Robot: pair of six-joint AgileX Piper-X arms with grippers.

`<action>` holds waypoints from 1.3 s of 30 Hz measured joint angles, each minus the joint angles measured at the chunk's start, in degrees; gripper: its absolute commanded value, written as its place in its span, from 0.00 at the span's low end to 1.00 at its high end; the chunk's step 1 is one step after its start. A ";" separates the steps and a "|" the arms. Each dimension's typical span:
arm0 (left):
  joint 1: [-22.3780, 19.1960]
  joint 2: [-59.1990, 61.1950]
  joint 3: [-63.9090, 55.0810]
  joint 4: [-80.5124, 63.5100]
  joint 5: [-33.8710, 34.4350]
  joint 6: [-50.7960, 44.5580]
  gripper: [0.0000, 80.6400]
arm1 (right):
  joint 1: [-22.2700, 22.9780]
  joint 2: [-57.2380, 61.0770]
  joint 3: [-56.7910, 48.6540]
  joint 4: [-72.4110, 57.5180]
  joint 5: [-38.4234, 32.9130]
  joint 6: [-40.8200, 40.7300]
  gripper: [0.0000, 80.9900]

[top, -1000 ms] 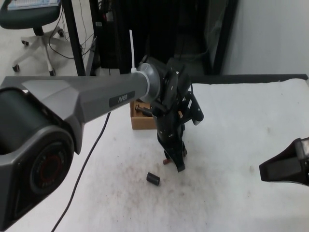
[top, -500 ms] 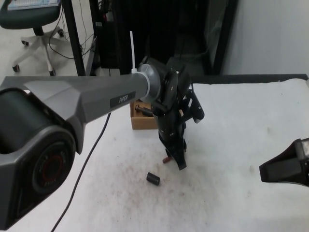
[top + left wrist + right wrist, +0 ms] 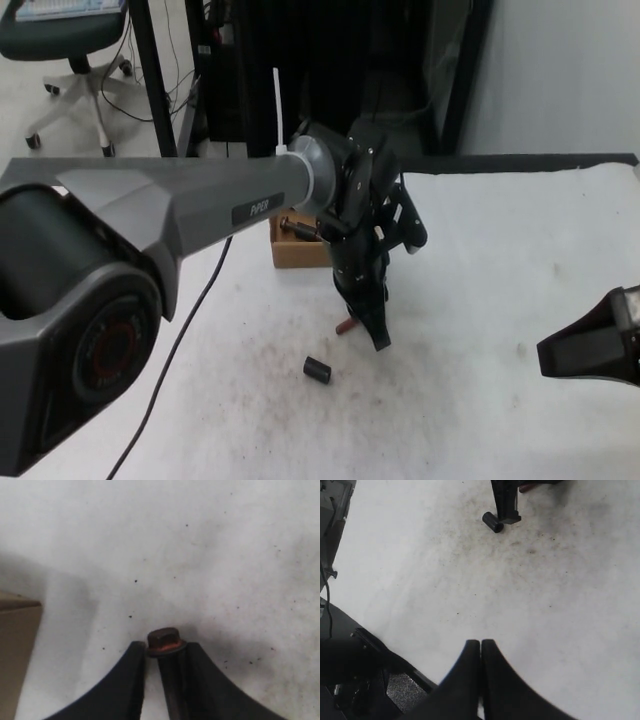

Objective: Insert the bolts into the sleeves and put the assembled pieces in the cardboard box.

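My left gripper hangs over the white bench, just in front of the cardboard box, and is shut on a rusty bolt. The bolt's hex head sticks out past the fingertips, and its reddish end shows beside the fingers in the high view. A short black sleeve lies on the bench a little nearer than the gripper; the right wrist view shows this sleeve beside the left fingers. My right gripper is shut with nothing in it, low over the bench at the right.
Inside the cardboard box lies a dark assembled piece. The right arm's body sits at the near right. The bench's far edge runs along the back, and a black cable hangs at the left. An office chair stands beyond.
My left gripper has shifted slightly right and away from the sleeve with the bolt still held. The right arm has not moved.
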 measured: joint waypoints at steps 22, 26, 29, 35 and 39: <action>7.95 -19.94 -7.56 16.34 -14.74 -20.20 0.00 | 1.31 0.00 0.00 -5.24 -0.08 0.57 0.00; 12.68 -26.07 4.10 21.61 -8.07 -25.98 0.00 | 6.16 0.00 0.00 -12.72 -0.46 4.95 0.00; 14.79 -33.42 16.05 18.89 -0.53 -27.88 0.00 | 11.68 0.36 0.00 -20.55 -0.21 8.62 0.00; 15.22 -61.37 45.19 -5.13 4.58 -33.13 0.00 | 20.76 5.34 0.00 -32.91 2.69 12.69 0.08; 15.22 -75.20 56.30 -24.32 -0.86 -34.43 0.00 | 23.71 13.50 -2.11 -34.41 3.99 12.98 0.27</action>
